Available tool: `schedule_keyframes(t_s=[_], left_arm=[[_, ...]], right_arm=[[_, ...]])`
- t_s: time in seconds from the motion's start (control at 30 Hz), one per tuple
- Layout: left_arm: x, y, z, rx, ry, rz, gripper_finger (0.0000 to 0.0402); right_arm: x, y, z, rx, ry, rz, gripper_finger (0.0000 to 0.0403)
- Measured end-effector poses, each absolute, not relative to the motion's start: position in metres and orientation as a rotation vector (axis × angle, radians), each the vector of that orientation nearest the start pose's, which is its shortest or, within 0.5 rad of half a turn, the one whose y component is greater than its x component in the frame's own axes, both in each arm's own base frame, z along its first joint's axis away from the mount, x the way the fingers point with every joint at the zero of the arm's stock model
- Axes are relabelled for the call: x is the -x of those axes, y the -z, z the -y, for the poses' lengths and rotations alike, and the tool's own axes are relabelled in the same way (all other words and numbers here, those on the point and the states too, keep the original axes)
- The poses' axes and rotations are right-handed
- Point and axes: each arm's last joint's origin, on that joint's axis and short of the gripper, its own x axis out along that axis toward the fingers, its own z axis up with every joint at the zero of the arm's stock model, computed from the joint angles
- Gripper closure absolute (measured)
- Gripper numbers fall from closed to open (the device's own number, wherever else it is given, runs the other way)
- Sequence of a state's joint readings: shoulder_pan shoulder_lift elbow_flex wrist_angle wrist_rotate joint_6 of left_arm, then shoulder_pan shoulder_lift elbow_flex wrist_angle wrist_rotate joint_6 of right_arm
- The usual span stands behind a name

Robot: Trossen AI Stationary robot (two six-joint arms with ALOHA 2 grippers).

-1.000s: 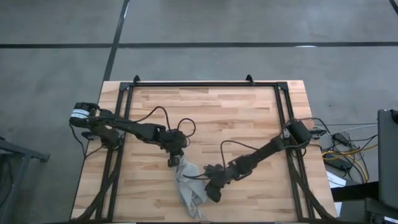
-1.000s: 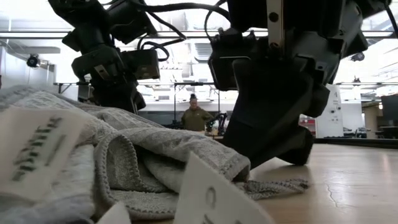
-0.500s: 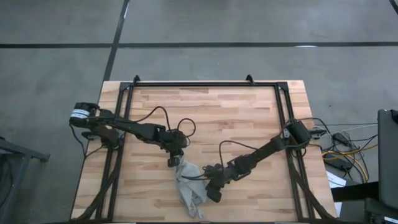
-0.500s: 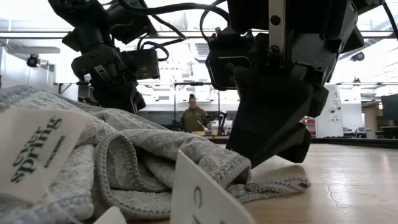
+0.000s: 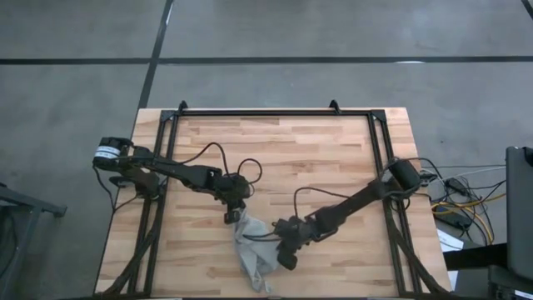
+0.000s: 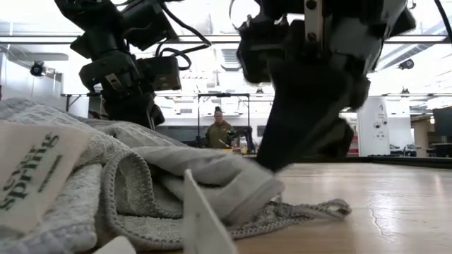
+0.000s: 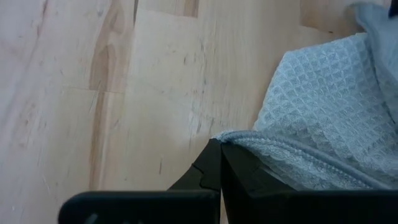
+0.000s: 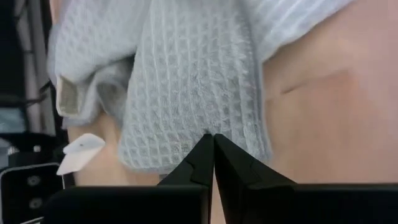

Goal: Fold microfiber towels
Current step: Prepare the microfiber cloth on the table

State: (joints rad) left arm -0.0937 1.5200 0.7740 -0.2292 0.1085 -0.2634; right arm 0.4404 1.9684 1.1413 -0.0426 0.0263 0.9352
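While the grey-green towel [image 5: 253, 252] lies bunched at the lower centre of the high view on the wooden table [image 5: 283, 150], the left gripper [image 5: 232, 217] pinches its upper edge with fingers closed; the right gripper [image 5: 284, 260] clamps its right-hand edge, fingers likewise closed.

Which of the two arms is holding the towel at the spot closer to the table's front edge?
The right gripper: it pinches the towel nearer the front edge; the left gripper grips its far corner.

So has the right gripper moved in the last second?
Yes. The right gripper has risen off the tabletop, lifting the towel edge.
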Motion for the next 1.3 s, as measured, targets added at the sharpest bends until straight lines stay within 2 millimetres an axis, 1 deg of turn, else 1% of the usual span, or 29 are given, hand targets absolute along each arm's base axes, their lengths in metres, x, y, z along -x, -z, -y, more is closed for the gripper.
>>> schedule_keyframes(t_s=[0.2,0.33,0.53,0.6,0.77,0.97,1.07,1.3], left_arm=[[-0.278,-0.164,0.029,0.25,0.056,-1.013,0.0401],[-0.278,-0.164,0.03,0.254,0.056,-1.014,0.0401],[-0.278,-0.165,0.029,0.309,0.025,-1.014,0.0401],[-0.278,-0.166,0.029,0.319,0.021,-1.008,0.0401],[-0.273,-0.179,0.029,0.307,0.014,-0.964,0.0401],[-0.261,-0.204,0.025,0.255,-0.028,-0.882,0.0401],[-0.251,-0.214,0.023,0.246,-0.05,-0.881,0.0401],[-0.229,-0.228,0.019,0.221,-0.12,-0.899,0.0401]], right_arm=[[-0.343,-0.167,-0.154,-0.589,0.152,-0.909,0.0395],[-0.334,-0.184,-0.148,-0.58,0.188,-0.871,0.0395],[-0.324,-0.197,-0.14,-0.561,0.261,-0.862,0.0395],[-0.32,-0.197,-0.138,-0.55,0.285,-0.879,0.0395],[-0.313,-0.197,-0.133,-0.537,0.361,-0.902,0.0395],[-0.31,-0.2,-0.127,-0.524,0.438,-0.877,0.0395],[-0.307,-0.207,-0.122,-0.514,0.477,-0.845,0.0395],[-0.294,-0.227,-0.11,-0.475,0.55,-0.794,0.0395]])
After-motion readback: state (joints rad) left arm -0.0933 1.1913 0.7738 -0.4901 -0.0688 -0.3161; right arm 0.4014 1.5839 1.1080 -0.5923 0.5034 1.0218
